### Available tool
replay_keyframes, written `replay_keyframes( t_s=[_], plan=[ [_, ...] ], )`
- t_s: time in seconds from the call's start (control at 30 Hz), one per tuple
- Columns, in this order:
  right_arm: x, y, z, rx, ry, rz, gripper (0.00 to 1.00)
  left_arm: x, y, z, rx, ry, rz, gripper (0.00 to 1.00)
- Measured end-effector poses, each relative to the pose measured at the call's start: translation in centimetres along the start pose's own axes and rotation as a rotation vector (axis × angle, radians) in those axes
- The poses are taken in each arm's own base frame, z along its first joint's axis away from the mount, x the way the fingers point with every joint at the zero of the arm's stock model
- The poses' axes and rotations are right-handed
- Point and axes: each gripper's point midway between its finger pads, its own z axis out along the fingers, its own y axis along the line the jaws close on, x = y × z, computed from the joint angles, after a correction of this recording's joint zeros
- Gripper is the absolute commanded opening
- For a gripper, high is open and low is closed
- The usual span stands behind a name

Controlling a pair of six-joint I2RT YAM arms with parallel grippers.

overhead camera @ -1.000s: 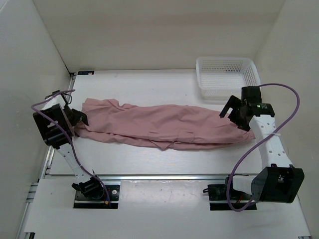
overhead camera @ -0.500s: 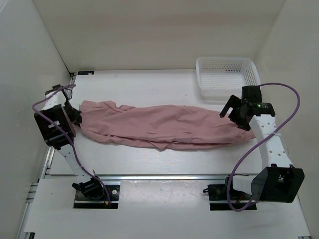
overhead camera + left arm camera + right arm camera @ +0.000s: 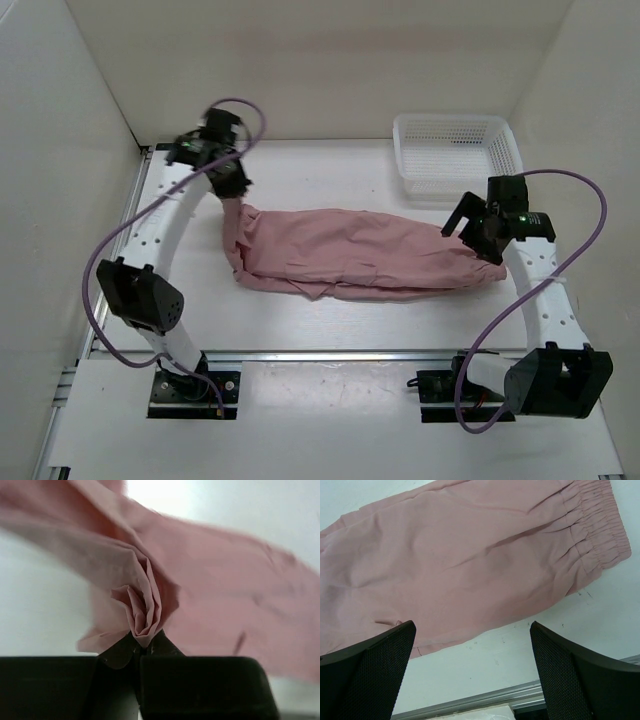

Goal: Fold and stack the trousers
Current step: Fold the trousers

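The dusty-pink trousers (image 3: 360,250) lie lengthwise across the white table, with the gathered waist (image 3: 595,520) at the right. My left gripper (image 3: 228,190) is shut on a bunched fold of the leg end (image 3: 142,615) and holds it raised above the table at the back left. From there the cloth hangs down and doubles over the rest. The jaws pinch the fold tightly in the left wrist view, where the left gripper (image 3: 145,642) fills the bottom. My right gripper (image 3: 468,232) hovers wide open over the waist end, nothing between its fingers (image 3: 370,665).
A white mesh basket (image 3: 455,155) stands at the back right corner. White walls close in the table on the left, back and right. An aluminium rail (image 3: 330,353) runs along the near edge by the arm bases.
The left gripper shut on the leg end, then swung from the far left up and toward the back, dragging that end rightward and folding it over. The right arm barely moved.
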Motion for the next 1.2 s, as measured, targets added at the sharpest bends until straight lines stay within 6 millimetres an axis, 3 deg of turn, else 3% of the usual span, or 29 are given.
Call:
replay_keyframes(
  t_s=[0.03, 0.07, 0.1, 0.13, 0.17, 0.27, 0.37, 0.43, 0.53, 0.63, 0.7, 0.93, 1.03, 1.2],
  plan=[
    [0.2, -0.1, 0.0, 0.001, 0.003, 0.000, 1.00, 1.8, -2.5, -0.4, 0.036, 0.019, 0.043, 0.10],
    [0.3, -0.2, 0.1, 0.005, 0.006, 0.002, 1.00, 3.6, -4.6, -0.6, 0.064, 0.041, 0.079, 0.27],
    [0.4, -0.3, 0.1, 0.007, 0.005, 0.002, 1.00, 6.0, -6.6, -0.7, 0.089, 0.074, 0.125, 0.59],
    [0.5, -0.3, 0.1, 0.007, 0.006, 0.002, 1.00, 8.6, -8.6, -0.8, 0.114, 0.111, 0.178, 0.84],
    [0.6, -0.4, 0.1, 0.009, 0.009, 0.002, 1.00, 11.2, -10.2, -0.6, 0.130, 0.155, 0.225, 1.00],
    [1.0, -0.6, 0.0, 0.007, 0.007, 0.004, 1.00, 18.6, -14.0, 0.3, 0.142, 0.285, 0.358, 1.00],
    [1.1, -0.8, -0.2, 0.008, 0.001, 0.010, 1.00, 22.9, -14.6, 2.3, 0.074, 0.374, 0.448, 0.93],
    [1.1, -0.9, -0.3, 0.008, -0.003, 0.013, 1.00, 23.1, -14.4, 3.1, 0.037, 0.381, 0.471, 0.90],
    [1.2, -1.0, -0.5, 0.003, -0.012, 0.017, 1.00, 21.0, -15.0, 2.9, 0.048, 0.341, 0.508, 0.99],
    [1.5, -1.1, -0.6, -0.001, -0.011, 0.018, 1.00, 19.1, -16.4, 3.0, 0.077, 0.296, 0.525, 0.97],
    [1.9, -1.2, -0.6, -0.002, -0.004, 0.021, 1.00, 18.9, -16.9, 3.9, 0.065, 0.284, 0.537, 0.95],
    [2.2, -1.2, -1.0, -0.018, -0.012, 0.026, 1.00, 23.1, -14.8, 10.3, -0.105, 0.384, 0.611, 0.94],
    [2.1, -1.1, -1.3, -0.024, -0.023, 0.026, 1.00, 24.6, -13.3, 11.0, -0.143, 0.437, 0.631, 0.96],
    [2.1, -1.1, -1.3, -0.024, -0.023, 0.026, 1.00, 25.5, -12.9, 11.1, -0.144, 0.454, 0.648, 0.91]
  ],
)
